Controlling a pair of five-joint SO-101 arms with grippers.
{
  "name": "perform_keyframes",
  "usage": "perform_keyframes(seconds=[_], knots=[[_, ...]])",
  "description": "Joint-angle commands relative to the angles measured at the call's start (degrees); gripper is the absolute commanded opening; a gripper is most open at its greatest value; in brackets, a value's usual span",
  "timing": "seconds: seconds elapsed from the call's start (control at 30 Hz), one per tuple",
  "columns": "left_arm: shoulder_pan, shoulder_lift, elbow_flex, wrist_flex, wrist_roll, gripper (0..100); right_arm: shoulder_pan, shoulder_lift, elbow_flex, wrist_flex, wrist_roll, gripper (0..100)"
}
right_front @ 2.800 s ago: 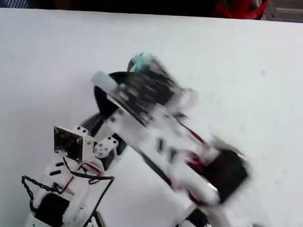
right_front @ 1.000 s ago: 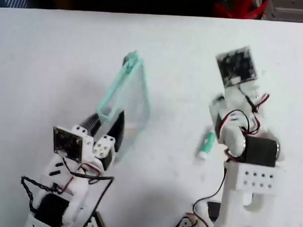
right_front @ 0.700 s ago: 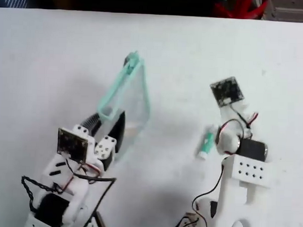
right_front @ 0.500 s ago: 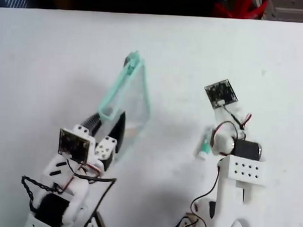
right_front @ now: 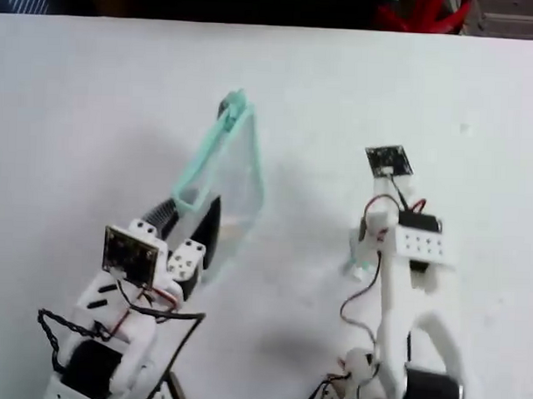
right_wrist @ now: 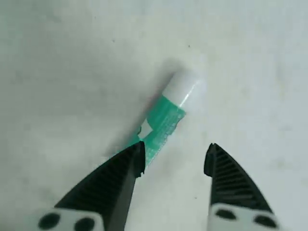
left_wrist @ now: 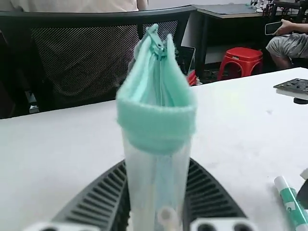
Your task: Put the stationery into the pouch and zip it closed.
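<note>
My left hand (left_wrist: 156,178): closed on the lower end of the pouch (left_wrist: 156,110), one dark ribbed finger on each side of it.
My right hand (right_wrist: 175,154): fingers well apart and holding nothing, low over the table above the pen (right_wrist: 168,115).
Pouch: clear plastic walls with a mint-green zip band along the top edge. It is held up off the table and slants away from my left hand. The band bulges apart at the end near my hand and is drawn together at the far end, where the zip pull sits.
Pen: a short stick with a green body and a white cap, lying flat on the table. Its green end is right at the tip of one finger of my right hand, and I cannot tell whether they touch. The white cap points away from that hand.
Pen and pouch: well apart, the pen off towards my right arm.
Table (right_front: 95,97): plain white.
Room: beyond the table's far edge stand a black mesh-backed chair (left_wrist: 82,53) and a red stool (left_wrist: 243,57).
</note>
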Motion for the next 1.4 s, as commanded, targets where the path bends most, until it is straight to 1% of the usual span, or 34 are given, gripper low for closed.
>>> perform_keyframes(seconds=[0.0,0.13,0.27,0.43,0.5,0.6,0.67,0.7,0.83,0.93,1.0,1.17,1.27,1.37], knots=[[0.40,0.48,-0.44,0.00,-0.70,11,-0.31,11.12,-10.81,-1.01,-5.45,20.0],[0.40,0.48,-0.35,0.00,-0.62,11,-0.40,20.44,-20.04,-0.57,-9.93,20.0],[0.48,0.48,0.70,-0.18,-0.70,11,0.40,27.38,-24.26,-0.66,-10.90,19.3],[0.48,0.48,0.97,-0.44,-0.53,11,0.48,33.45,-26.99,-0.66,-10.55,6.6],[0.48,0.48,0.88,-0.44,-0.53,11,0.40,34.33,-27.25,-0.57,-10.55,4.3],[0.57,0.48,0.70,-0.26,-0.44,12,0.75,32.48,-27.25,-0.57,-10.55,2.6],[1.27,0.48,0.70,0.00,-0.35,17,0.75,28.97,-27.08,-0.31,-10.55,1.7],[1.80,0.48,0.70,0.09,-0.26,18,0.48,26.51,-27.08,0.57,-10.55,1.8],[2.95,0.48,0.62,1.14,0.35,18,-1.80,12.26,-27.34,3.65,-10.55,1.8],[2.51,0.48,0.70,0.88,0.44,19,-5.85,-1.63,-27.34,5.05,-10.73,1.8],[2.51,0.48,0.70,0.79,0.44,19,-9.89,-11.82,-27.34,5.23,-10.81,1.8],[2.77,0.40,0.70,0.70,0.62,19,-22.46,-34.33,-30.15,4.09,-10.99,1.8],[2.95,0.40,0.70,0.70,0.70,19,-31.52,-39.43,-36.13,2.15,-10.99,1.8],[2.95,0.31,0.70,0.70,0.70,19,-38.11,-37.05,-42.81,-0.40,-10.99,1.8]])
